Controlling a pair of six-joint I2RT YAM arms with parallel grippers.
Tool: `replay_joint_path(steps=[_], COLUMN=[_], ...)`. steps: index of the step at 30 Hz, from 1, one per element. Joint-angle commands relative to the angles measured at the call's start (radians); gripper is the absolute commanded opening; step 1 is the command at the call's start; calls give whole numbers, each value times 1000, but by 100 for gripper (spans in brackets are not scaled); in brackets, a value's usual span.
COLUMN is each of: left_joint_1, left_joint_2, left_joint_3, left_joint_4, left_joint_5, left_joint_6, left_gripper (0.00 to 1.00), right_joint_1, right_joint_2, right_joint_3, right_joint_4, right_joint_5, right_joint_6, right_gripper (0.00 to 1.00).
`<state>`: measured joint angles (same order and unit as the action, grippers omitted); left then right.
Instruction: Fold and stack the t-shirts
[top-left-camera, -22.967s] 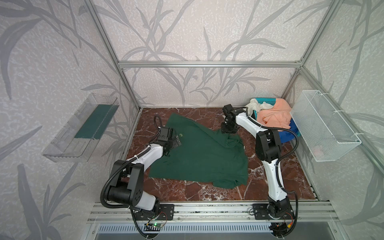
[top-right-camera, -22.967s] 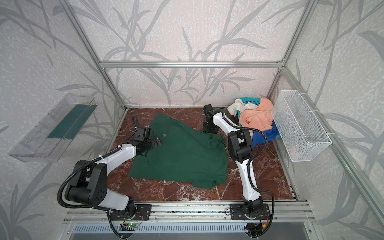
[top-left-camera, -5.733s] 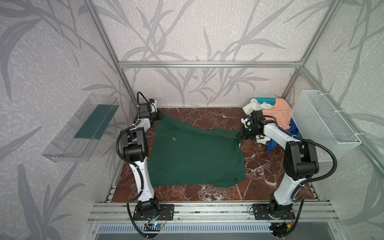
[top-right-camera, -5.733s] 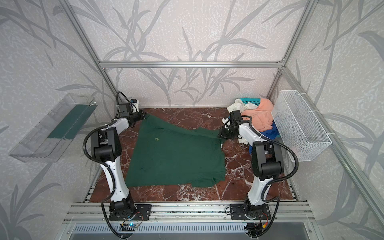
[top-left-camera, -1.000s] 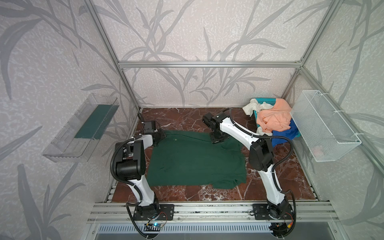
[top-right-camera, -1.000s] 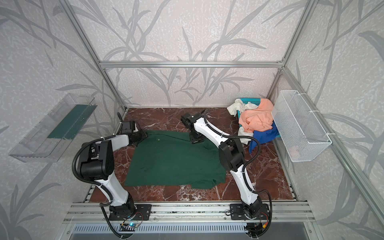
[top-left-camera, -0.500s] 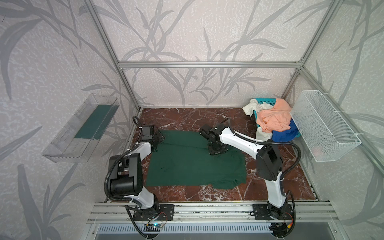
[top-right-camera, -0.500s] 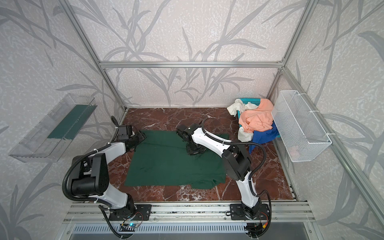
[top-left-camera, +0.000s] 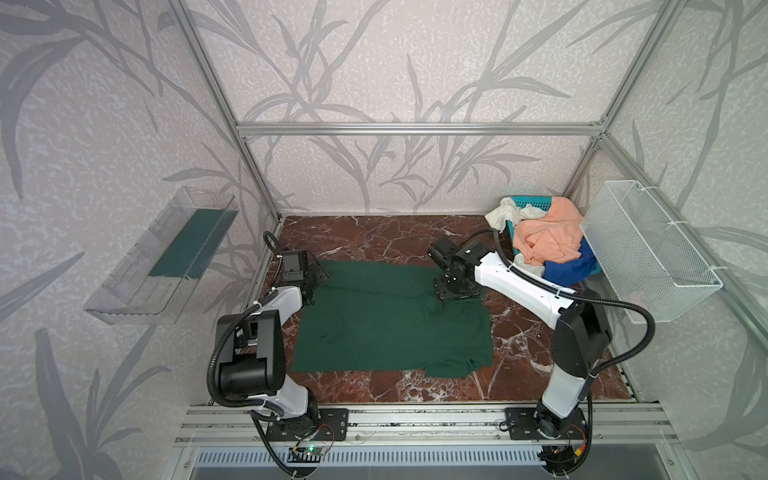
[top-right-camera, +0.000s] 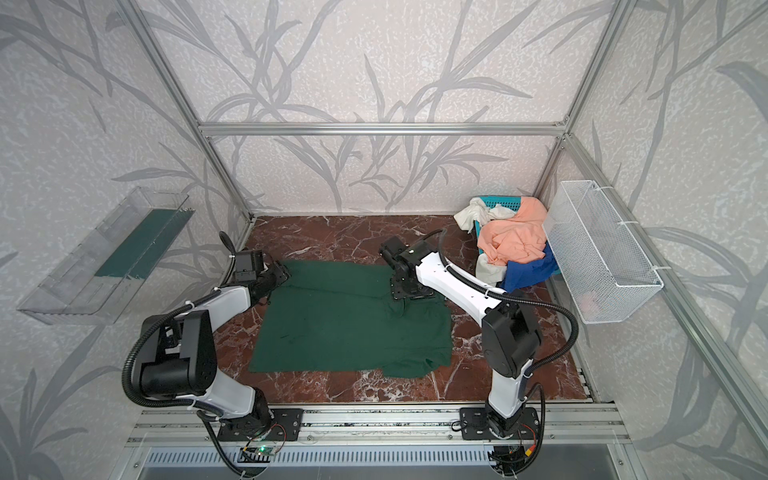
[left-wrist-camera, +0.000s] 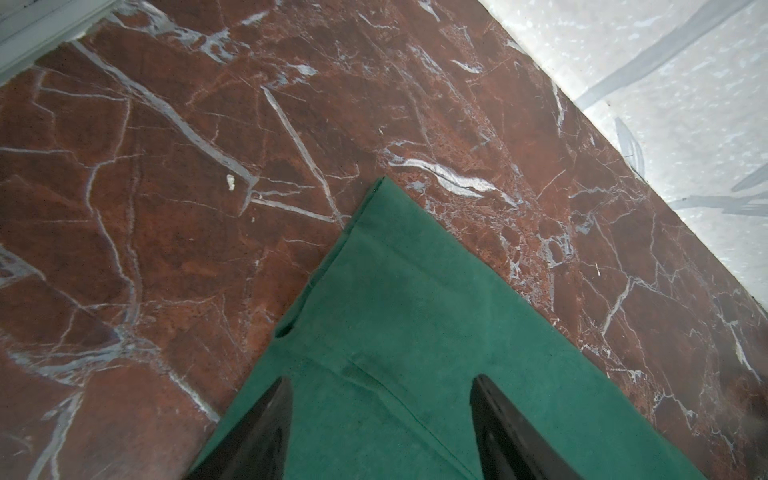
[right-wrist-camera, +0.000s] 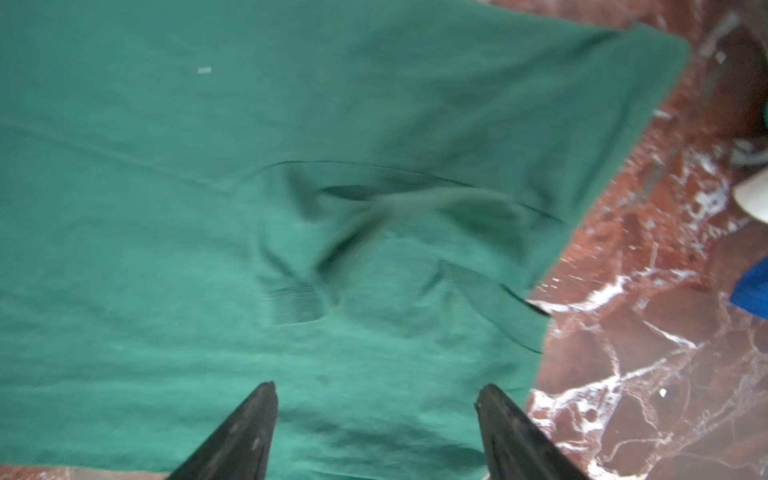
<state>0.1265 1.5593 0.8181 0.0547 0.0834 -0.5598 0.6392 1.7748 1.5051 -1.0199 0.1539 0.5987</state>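
Marble-patterned red-brown surface fills the bottom of the enclosure in both top views. On its middle lies the dark green t-shirt, spread flat in a rough rectangle, with a band folded over along its far edge and a bunched lump at its near right corner.

A white wire-mesh basket hangs on the right wall, and a clear plastic shelf on the left wall. In the far right corner a teal basket holds a heap: the peach t-shirt on top, the blue t-shirt under it and spilling forward, and the white t-shirt draped over the rim.

The right hand hovers over the rumpled far right part of the green cloth, its fingers spread with nothing between them. The left hand sits above the shirt's far left corner, its fingers likewise apart and empty.

A small pale mark shows on the green cloth in the right wrist view, too blurred to read as writing.
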Motion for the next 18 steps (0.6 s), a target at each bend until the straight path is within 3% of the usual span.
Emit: replay_joint_path(steps=[1, 9, 13, 18], left_joint_1=[-2, -1, -2, -2], left_joint_2=[-2, 4, 7, 11], left_joint_3=[16, 10, 9, 7], left_joint_4=[-19, -8, -6, 3], left_joint_5=[-2, 3, 7, 19], left_joint_6=[32, 40, 46, 47], left_gripper=[69, 69, 69, 69], right_joint_1=[-68, -192, -205, -245], right_joint_2=[-93, -163, -132, -33], right_joint_3=[-81, -204, -219, -140], right_joint_4=[82, 299, 428, 410], right_joint_5=[-58, -205, -232, -294], right_joint_6=[-14, 0, 1, 56], right_gripper=[84, 99, 99, 98])
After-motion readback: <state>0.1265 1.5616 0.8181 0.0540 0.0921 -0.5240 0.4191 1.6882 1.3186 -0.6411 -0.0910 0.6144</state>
